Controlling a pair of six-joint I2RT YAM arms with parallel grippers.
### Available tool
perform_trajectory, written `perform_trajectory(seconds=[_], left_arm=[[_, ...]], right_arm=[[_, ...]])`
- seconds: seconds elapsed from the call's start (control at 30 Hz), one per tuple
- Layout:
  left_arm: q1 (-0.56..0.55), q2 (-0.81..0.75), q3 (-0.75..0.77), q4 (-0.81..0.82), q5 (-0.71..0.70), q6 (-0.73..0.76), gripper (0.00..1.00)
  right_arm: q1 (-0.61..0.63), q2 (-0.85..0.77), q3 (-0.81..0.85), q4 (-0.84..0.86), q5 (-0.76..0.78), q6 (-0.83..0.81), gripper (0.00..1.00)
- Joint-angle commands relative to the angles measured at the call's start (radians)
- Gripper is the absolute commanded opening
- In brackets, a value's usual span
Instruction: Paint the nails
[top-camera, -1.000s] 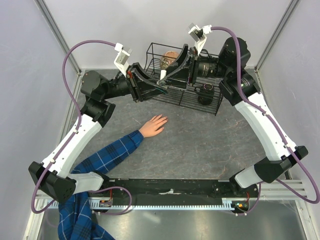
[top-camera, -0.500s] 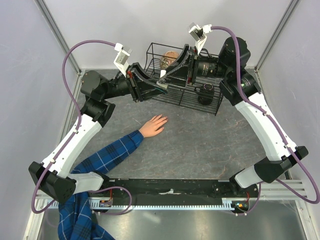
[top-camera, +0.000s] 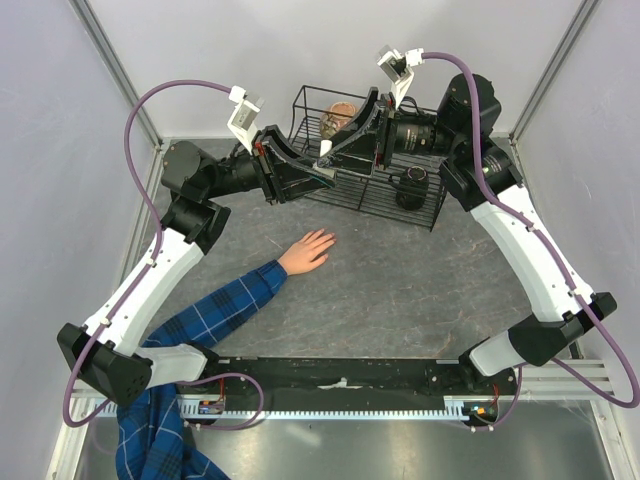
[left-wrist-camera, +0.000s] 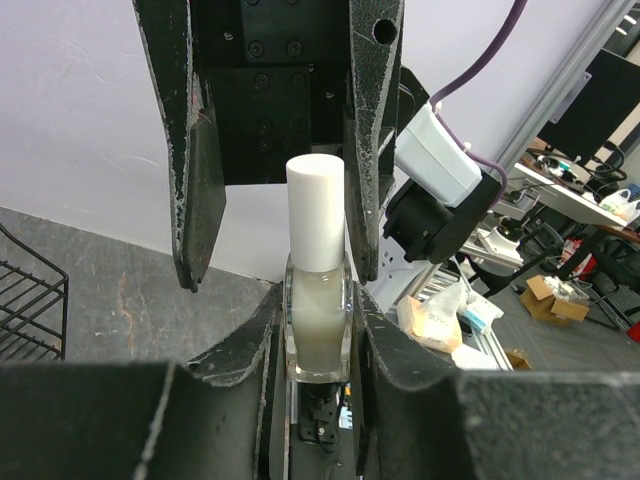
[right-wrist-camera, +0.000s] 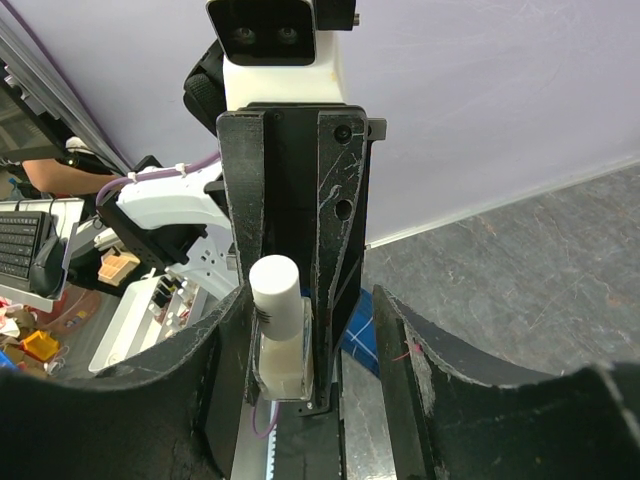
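A small clear bottle (left-wrist-camera: 318, 320) of pale polish with a white cap (left-wrist-camera: 317, 210) stands upright between the fingers of my left gripper (left-wrist-camera: 318, 300), which is shut on its glass body. Both grippers meet in the air in front of the wire basket in the top view. My right gripper (right-wrist-camera: 310, 300) is open around the cap (right-wrist-camera: 275, 290), which sits close to one finger with a gap to the other. The light skin-coloured hand (top-camera: 308, 250) lies flat on the table below, its blue plaid sleeve (top-camera: 215, 310) trailing to the near left. Its nails (top-camera: 328, 238) are too small to make out.
A black wire basket (top-camera: 432, 205) stands at the back of the table with a round tan-topped jar (top-camera: 335, 120) and a black round object (top-camera: 413, 185) inside. Grey walls and metal posts close in the table's sides.
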Motion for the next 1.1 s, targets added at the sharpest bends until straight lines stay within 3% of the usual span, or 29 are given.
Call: perform_trajectory(seconds=[0.0, 0.2, 0.27, 0.4, 0.5, 0.6, 0.63, 0.67, 0.7, 0.73, 0.8, 0.87, 0.93, 1.07], left_arm=[[0.005, -0.021, 0.019, 0.031, 0.027, 0.000, 0.02], [0.005, -0.028, 0.012, 0.019, 0.031, 0.016, 0.02], [0.005, -0.028, 0.013, 0.016, 0.033, 0.020, 0.02], [0.005, -0.032, 0.018, -0.002, 0.021, 0.037, 0.02], [0.005, -0.035, 0.035, -0.045, -0.030, 0.097, 0.02], [-0.004, -0.041, 0.082, -0.156, -0.201, 0.279, 0.02], [-0.028, -0.038, 0.122, -0.261, -0.267, 0.347, 0.02], [-0.050, -0.039, 0.137, -0.297, -0.427, 0.498, 0.02], [-0.079, -0.036, 0.159, -0.333, -0.537, 0.578, 0.02], [-0.150, -0.032, 0.170, -0.370, -0.750, 0.658, 0.02], [-0.215, -0.013, 0.202, -0.371, -0.867, 0.860, 0.02], [-0.315, 0.025, 0.220, -0.343, -0.976, 0.989, 0.02], [-0.363, 0.037, 0.213, -0.300, -1.024, 1.001, 0.02], [-0.375, 0.022, 0.162, -0.237, -0.992, 0.935, 0.02]], right_arm=[[0.002, -0.009, 0.041, 0.024, 0.008, -0.011, 0.58], [0.003, -0.005, 0.043, 0.024, 0.005, -0.010, 0.53], [0.002, -0.005, 0.041, 0.024, 0.005, -0.010, 0.46], [0.002, -0.003, 0.040, 0.007, 0.007, -0.019, 0.25], [0.010, -0.003, 0.041, -0.068, 0.044, -0.065, 0.03], [0.066, 0.026, 0.113, -0.313, 0.262, -0.242, 0.00], [0.098, 0.043, 0.197, -0.470, 0.360, -0.349, 0.00], [0.185, 0.082, 0.236, -0.531, 0.638, -0.381, 0.00], [0.241, 0.098, 0.266, -0.579, 0.801, -0.405, 0.00], [0.369, 0.107, 0.285, -0.616, 0.959, -0.414, 0.00], [0.471, 0.121, 0.274, -0.627, 1.451, -0.341, 0.00], [0.573, 0.156, 0.283, -0.651, 1.618, -0.286, 0.00], [0.629, 0.193, 0.335, -0.688, 1.803, -0.290, 0.00], [0.648, 0.219, 0.375, -0.700, 1.828, -0.264, 0.00]])
